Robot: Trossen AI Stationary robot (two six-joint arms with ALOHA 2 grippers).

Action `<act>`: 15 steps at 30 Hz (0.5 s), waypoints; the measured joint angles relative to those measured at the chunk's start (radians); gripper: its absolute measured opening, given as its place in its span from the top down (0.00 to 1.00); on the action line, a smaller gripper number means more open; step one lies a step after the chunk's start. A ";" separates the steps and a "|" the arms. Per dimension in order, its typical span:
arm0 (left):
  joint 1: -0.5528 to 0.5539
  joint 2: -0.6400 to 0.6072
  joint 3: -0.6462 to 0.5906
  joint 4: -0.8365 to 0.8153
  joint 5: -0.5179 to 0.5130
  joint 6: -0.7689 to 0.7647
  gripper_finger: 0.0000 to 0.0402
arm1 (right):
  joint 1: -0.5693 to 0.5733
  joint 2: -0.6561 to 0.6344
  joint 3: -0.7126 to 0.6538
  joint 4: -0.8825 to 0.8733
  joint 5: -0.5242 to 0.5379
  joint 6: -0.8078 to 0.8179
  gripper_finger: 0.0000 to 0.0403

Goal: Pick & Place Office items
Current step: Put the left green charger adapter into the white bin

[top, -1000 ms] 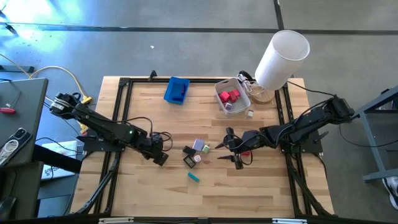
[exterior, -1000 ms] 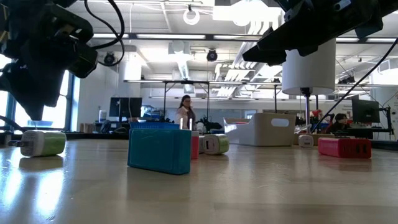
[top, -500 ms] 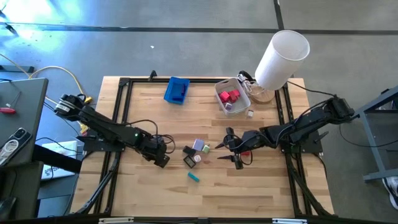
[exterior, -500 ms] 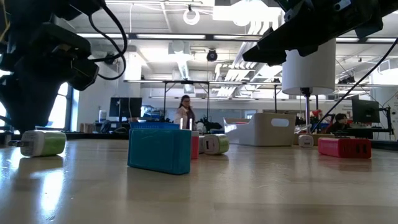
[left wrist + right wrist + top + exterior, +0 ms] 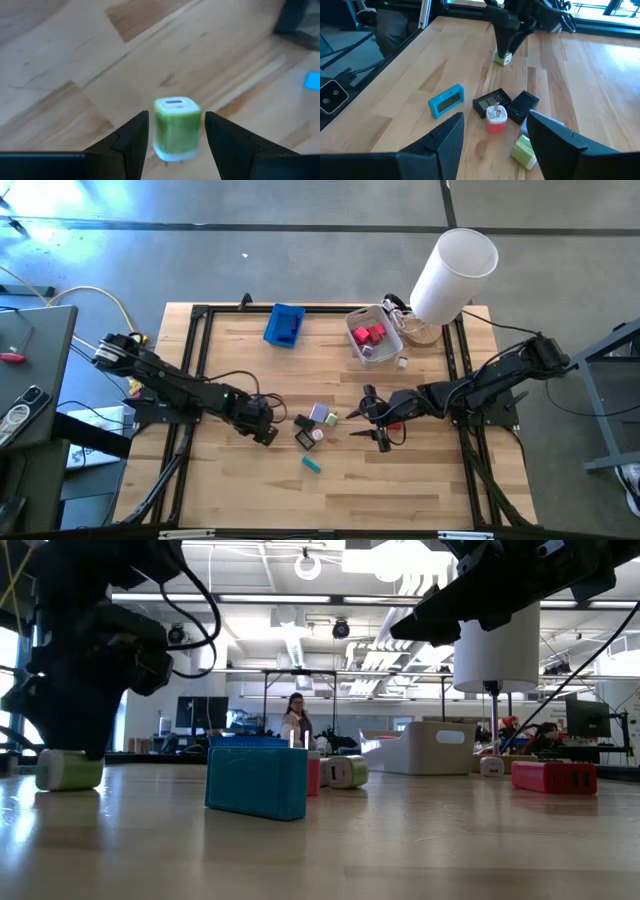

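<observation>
The wooden table (image 5: 330,480) fills the middle of the high view, framed by dark rails. At its far right stands a tall white cylinder (image 5: 455,275), the largest thing on it. Just left of that cylinder sits the white bin (image 5: 372,352), with red and pink pieces inside it. Farther left along the far edge lies the blue tray (image 5: 285,325).

The left arm reaches in from the left edge, and the left gripper (image 5: 266,430) is low at the table, left of the middle cluster. Its fingers (image 5: 131,137) stand apart, one on either side of a green charger block (image 5: 176,125); whether they touch the block cannot be told from these views. In the low view the same green block (image 5: 68,770) rests on the table under the dark arm.

The right arm comes in from the right edge, and the right gripper (image 5: 377,422) hovers right of the cluster with its fingers (image 5: 445,137) spread wide and nothing between them.

The office items lie in a small group near the table's middle. A black flat piece (image 5: 490,101) and a second black block (image 5: 521,106) sit side by side, a red and white plug (image 5: 495,119) is just beside them, and a second green block (image 5: 524,151) lies nearest the right gripper. A teal flat piece (image 5: 312,465) lies apart on the near side.
</observation>
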 joint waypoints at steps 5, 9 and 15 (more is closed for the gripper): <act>0.005 0.044 0.000 -0.005 0.030 -0.001 0.54 | 0.000 0.000 0.000 -0.006 0.000 0.002 0.49; 0.005 0.078 0.003 -0.005 0.076 -0.001 0.54 | 0.000 0.000 0.000 -0.006 0.000 0.002 0.49; 0.005 0.083 0.003 -0.007 0.092 0.006 0.54 | 0.000 0.000 0.000 -0.006 0.000 0.002 0.49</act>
